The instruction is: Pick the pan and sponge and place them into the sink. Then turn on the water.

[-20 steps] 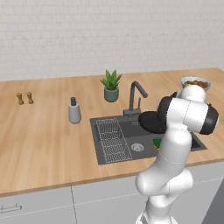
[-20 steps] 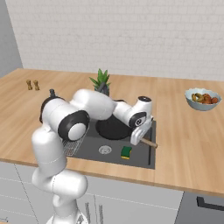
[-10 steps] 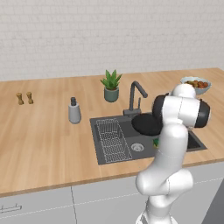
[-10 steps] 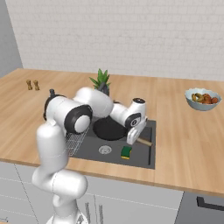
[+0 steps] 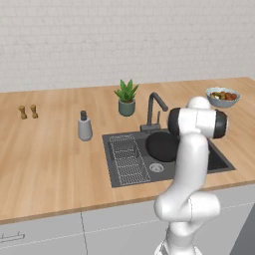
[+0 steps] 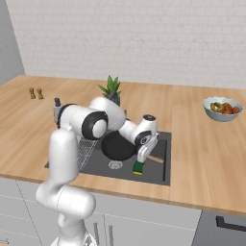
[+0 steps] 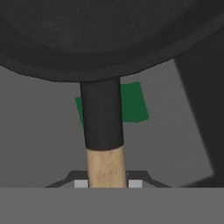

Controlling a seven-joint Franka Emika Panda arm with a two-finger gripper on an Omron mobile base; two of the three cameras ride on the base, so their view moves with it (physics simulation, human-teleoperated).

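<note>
Over the sink (image 6: pixel 166 161), end effector (image 6: pixel 142 157) clamps the pan (image 6: pixel 116 145) handle, sponge (image 6: pixel 138 167) just below.

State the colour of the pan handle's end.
Light tan, wood-like, beyond the black stretch of the pan handle; the hand view shows it best.

Two base views flank the arm – both overlook the sink (image 5: pixel 219 160) – hand view close above it
</note>
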